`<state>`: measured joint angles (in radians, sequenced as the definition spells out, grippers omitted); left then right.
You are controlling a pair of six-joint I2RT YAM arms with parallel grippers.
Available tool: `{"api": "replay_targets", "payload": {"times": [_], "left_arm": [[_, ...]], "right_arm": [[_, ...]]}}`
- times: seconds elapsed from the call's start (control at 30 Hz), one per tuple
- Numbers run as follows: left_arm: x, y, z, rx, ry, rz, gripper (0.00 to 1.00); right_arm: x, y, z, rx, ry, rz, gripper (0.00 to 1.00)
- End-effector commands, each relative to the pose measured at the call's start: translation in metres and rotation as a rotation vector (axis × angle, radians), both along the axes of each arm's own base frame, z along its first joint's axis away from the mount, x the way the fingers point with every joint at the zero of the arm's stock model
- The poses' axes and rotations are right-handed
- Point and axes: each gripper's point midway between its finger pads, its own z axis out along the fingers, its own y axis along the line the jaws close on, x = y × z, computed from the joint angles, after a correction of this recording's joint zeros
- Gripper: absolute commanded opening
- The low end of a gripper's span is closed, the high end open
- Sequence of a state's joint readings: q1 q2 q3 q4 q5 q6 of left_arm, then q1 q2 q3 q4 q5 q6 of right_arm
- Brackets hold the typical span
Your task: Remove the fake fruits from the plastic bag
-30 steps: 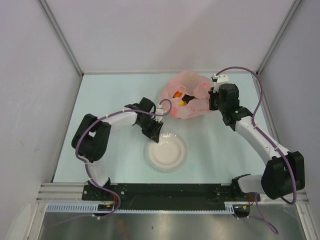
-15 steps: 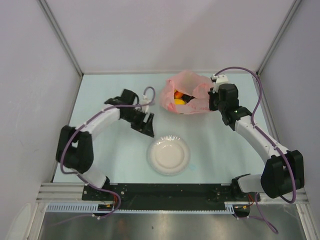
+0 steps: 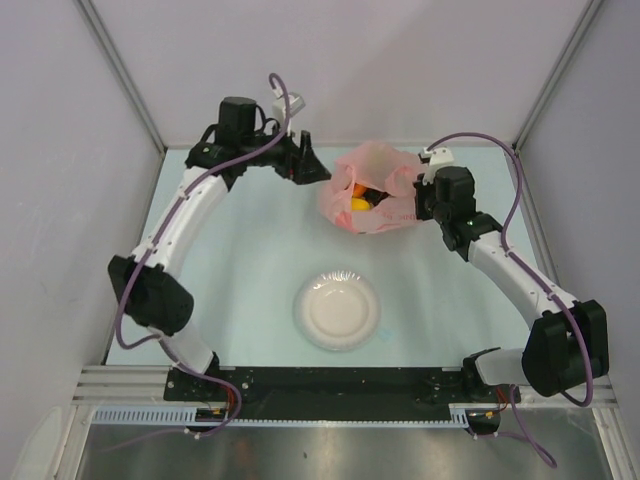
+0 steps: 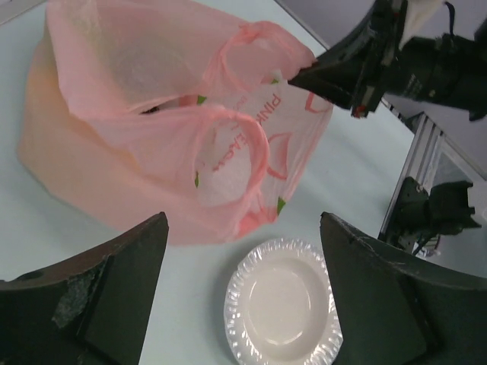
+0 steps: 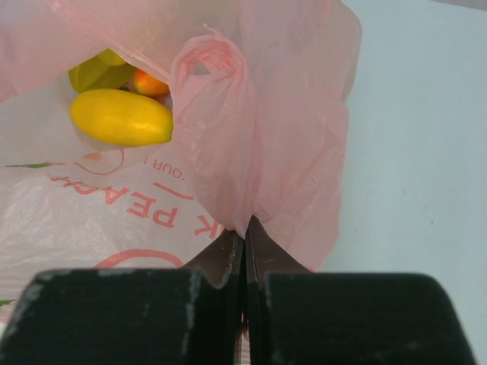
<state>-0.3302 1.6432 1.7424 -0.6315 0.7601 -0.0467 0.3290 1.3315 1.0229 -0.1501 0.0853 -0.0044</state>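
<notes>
Pink plastic bag (image 3: 385, 210) edge clamped in right end effector (image 5: 244, 237); left end effector (image 3: 312, 172) apart, seemingly clear.

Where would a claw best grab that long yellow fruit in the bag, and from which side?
Probably across its narrow middle, from above through the open mouth. The yellow fruit lies on its side, long and rounded, so its ends would likely slip. The plastic bag covers its other sides; the right gripper pinches the bag's rim.
</notes>
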Motion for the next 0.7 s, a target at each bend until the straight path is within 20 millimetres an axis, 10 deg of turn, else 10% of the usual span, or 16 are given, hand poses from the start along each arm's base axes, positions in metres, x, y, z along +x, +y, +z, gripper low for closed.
{"api": "replay_targets", "payload": {"times": [0.0, 0.27, 0.67], "left_arm": [[0.034, -0.033, 0.001, -0.066, 0.034, 0.025, 0.86], [0.045, -0.079, -0.019, -0.058, 0.088, -0.074, 0.82], [0.015, -0.073, -0.014, -0.025, 0.110, -0.188, 0.67]], "right_arm": [[0.017, 0.005, 0.035, 0.024, -0.095, 0.007, 0.00], [0.023, 0.006, 0.036, 0.065, -0.079, -0.001, 0.00], [0.025, 0.012, 0.028, 0.095, -0.052, -0.001, 0.00]]}}
